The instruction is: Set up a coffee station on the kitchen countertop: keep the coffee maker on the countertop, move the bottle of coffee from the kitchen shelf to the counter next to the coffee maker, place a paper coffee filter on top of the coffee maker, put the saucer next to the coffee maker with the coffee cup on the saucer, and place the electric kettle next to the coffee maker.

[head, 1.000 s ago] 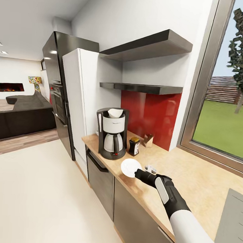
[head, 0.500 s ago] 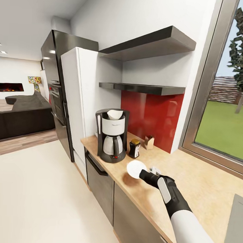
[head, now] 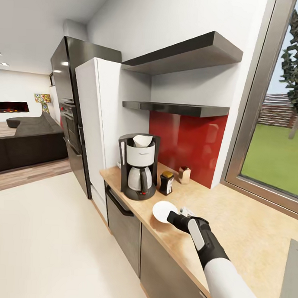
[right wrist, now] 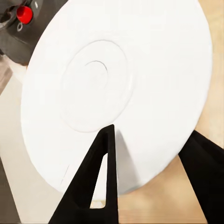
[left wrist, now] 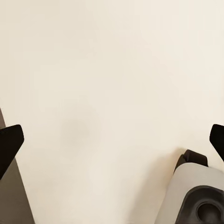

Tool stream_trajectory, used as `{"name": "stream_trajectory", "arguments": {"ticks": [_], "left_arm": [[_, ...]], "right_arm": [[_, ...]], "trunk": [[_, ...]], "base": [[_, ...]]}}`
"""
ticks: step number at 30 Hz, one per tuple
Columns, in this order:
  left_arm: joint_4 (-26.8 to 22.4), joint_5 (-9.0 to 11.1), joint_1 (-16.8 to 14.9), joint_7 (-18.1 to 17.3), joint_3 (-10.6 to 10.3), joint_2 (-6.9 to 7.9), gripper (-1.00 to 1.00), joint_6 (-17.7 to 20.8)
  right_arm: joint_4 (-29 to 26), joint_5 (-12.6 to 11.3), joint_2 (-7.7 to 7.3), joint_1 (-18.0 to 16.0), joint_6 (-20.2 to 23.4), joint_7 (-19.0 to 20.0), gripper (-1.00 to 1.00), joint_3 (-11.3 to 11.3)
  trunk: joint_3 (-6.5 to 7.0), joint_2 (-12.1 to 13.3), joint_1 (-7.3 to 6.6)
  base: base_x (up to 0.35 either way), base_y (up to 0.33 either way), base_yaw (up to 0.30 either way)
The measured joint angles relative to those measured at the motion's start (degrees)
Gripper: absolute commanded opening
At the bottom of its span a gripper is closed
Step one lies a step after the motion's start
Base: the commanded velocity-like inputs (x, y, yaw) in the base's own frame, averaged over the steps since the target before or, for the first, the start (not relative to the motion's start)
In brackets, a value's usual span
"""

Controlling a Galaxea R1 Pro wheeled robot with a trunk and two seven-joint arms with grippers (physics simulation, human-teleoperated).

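The black coffee maker [head: 138, 173] stands on the wood-tone kitchen countertop [head: 245, 227] with a white paper filter [head: 142, 140] in its top. Its red switch [right wrist: 23, 13] appears in the right wrist view. The dark bottle of coffee [head: 166, 182] stands just right of the machine. In front of both, the white saucer [head: 163, 209] [right wrist: 116, 84] is tilted just over the counter. My right gripper [head: 172, 217] [right wrist: 151, 135] is shut on its rim, one finger above and one below. My left gripper [left wrist: 114, 137] hangs open over the cream floor.
A small tan block [head: 184, 174] sits by the red backsplash. Two dark shelves [head: 185, 109] hang above the counter. A white fridge [head: 96, 120] and a black oven tower stand to the left. A grey panel [head: 291, 276] lies at the counter's right end, under a large window.
The view has shifted slightly. The saucer in my right gripper swung a little right, then came back toward the coffee maker and now sits lower over the counter.
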Motion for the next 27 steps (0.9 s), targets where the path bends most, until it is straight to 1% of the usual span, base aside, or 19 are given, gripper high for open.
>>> {"name": "stream_trajectory", "arguments": {"ticks": [1, 4, 6, 7, 9, 18, 26, 27], "left_arm": [[0.0, 0.0, 0.0, 0.0, 0.0, 0.0, 1.0, 0.0], [1.0, -0.1, 1.0, -0.1, -0.4, -0.16, 1.0, -0.1], [1.0, -0.1, 1.7, -0.1, -0.4, -0.17, 1.0, -0.1], [1.1, -0.1, 2.0, -0.1, -0.4, -0.26, 1.0, -0.1], [1.1, -0.1, 2.6, -0.1, -0.4, -0.4, 1.0, -0.1], [1.1, -0.1, 2.8, -0.1, -0.4, -0.61, 1.0, -0.1], [1.1, -0.1, 2.8, -0.1, -0.4, -0.62, 1.0, -0.1], [1.1, -0.1, 2.8, -0.1, -0.4, -0.62, 1.0, -0.1]], "right_arm": [[0.1, 0.0, 0.13, 0.0, 0.0, 0.3, -1.0, 0.0], [-0.6, 0.7, 0.99, 0.0, -0.1, 0.9, -1.0, 1.0], [-0.7, 1.0, 0.99, 0.0, -0.1, 0.8, -1.0, 1.6], [-1.0, 1.0, 1.22, 0.0, -0.1, 0.6, -1.0, 2.0], [-1.6, 1.1, 1.22, 0.0, -0.1, 0.5, -1.0, 1.9], [-2.4, 1.0, 1.22, 0.0, -0.1, 0.3, -1.0, 1.9], [-2.4, 1.0, 1.21, 0.0, -0.1, 0.3, -1.0, 1.9], [-2.4, 1.0, 1.21, 0.0, -0.1, 0.3, -1.0, 1.9]], "trunk": [[0.0, 0.0, 0.0], [0.0, 0.0, 0.0], [0.0, 0.0, 0.0], [0.0, 0.0, 0.0], [0.0, 0.0, 0.0], [0.0, 0.0, 0.04], [0.01, 0.0, 0.03], [0.01, 0.0, 0.03]], "base": [[0.0, 0.0, 0.0], [0.0, 0.0, 0.0], [0.0, 0.0, 0.0], [0.0, 0.0, 0.0], [-0.029, 0.0, 0.0], [-0.276, 0.098, 0.0], [-0.289, 0.209, 0.0], [-0.041, 0.035, 0.0]]}}
